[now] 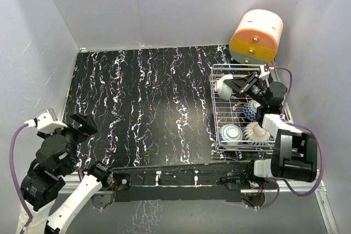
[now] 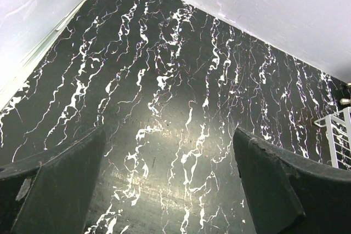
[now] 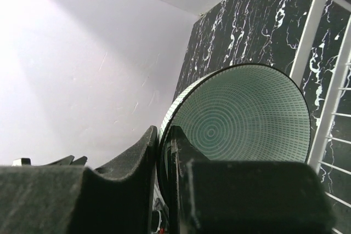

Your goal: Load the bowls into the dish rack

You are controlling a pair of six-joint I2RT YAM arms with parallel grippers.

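My R gripper [image 3: 163, 135] pinches the mint bowl's [image 3: 241, 119] rim at the rack's [image 3: 313, 36] far-left corner. If no tine props it, it may roll on release. L gripper [image 2: 170, 135] is open, empty.

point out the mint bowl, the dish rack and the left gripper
mint bowl [image 3: 241, 118], right wrist view, ringed inside
dish rack [image 3: 308, 35], right wrist view, thick white wire
left gripper [image 2: 170, 132], left wrist view, midway between fingertips

The dish rack [image 1: 213, 114] is set at the right edge of the table [image 1: 142, 108], with the drawer box [image 1: 256, 36] just behind it. A first bowl [image 1: 231, 133] and a second bowl [image 1: 256, 131] are lodged side by side at its near end. A third bowl [image 1: 250, 110] is placed behind the second, and a fourth bowl [image 1: 222, 86] at its far-left corner.
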